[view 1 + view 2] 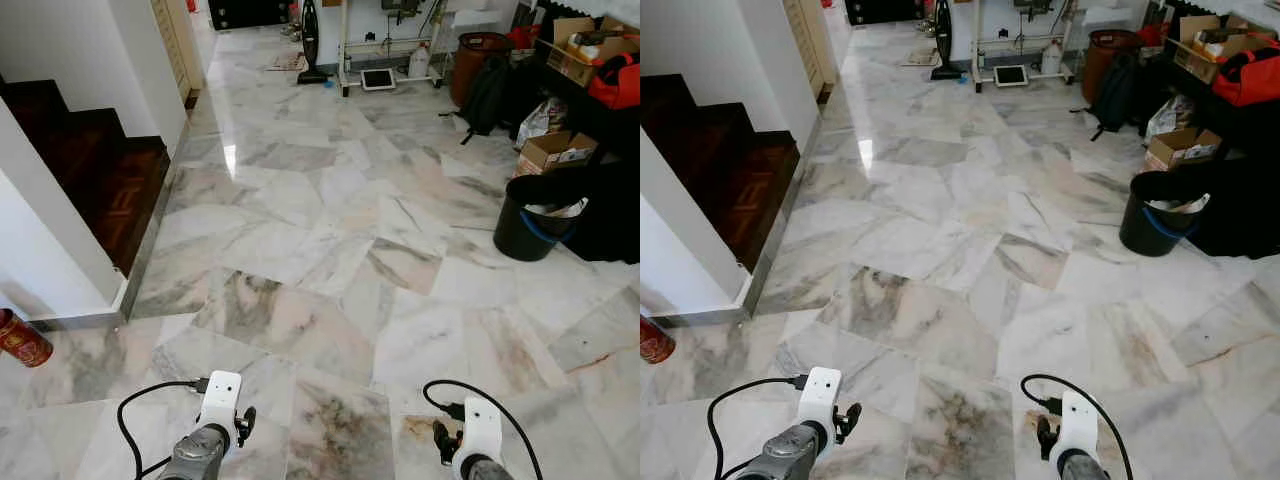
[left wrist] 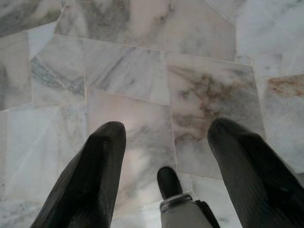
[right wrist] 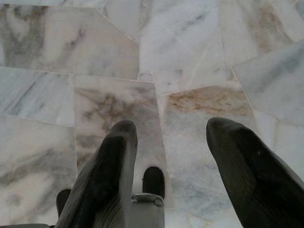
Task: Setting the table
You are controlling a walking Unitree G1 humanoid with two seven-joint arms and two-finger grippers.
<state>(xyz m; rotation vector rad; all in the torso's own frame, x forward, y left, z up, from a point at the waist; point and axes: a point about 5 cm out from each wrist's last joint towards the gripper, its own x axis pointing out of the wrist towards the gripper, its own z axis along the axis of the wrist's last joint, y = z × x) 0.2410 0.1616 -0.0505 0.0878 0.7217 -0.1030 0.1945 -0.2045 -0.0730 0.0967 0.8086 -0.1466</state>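
A: Marble floor (image 1: 330, 230) lies under both tools and far ahead of them, with no worktop and no tableware that I can make out. So where the things to be set are, I cannot tell.

B: And the tools themselves?

A: The left tool (image 2: 166, 137) hangs over the floor, fingers spread apart, nothing between them. The right tool (image 3: 171, 137) is the same: spread and empty above a brown-veined tile.

B: How will the tableware handle, and which way does it point?

A: No piece is visible, so its long axis and heading cannot be read. My guess is that plates or glasses would be stiff, smooth and breakable, best gripped at a rim or handle.

B: Anything else nearby?

A: Ahead and to the right of the right tool stands a black bin (image 1: 535, 215), with cardboard boxes (image 1: 555, 150) beyond it. Dark wooden stairs (image 1: 95, 165) rise ahead-left of the left tool.
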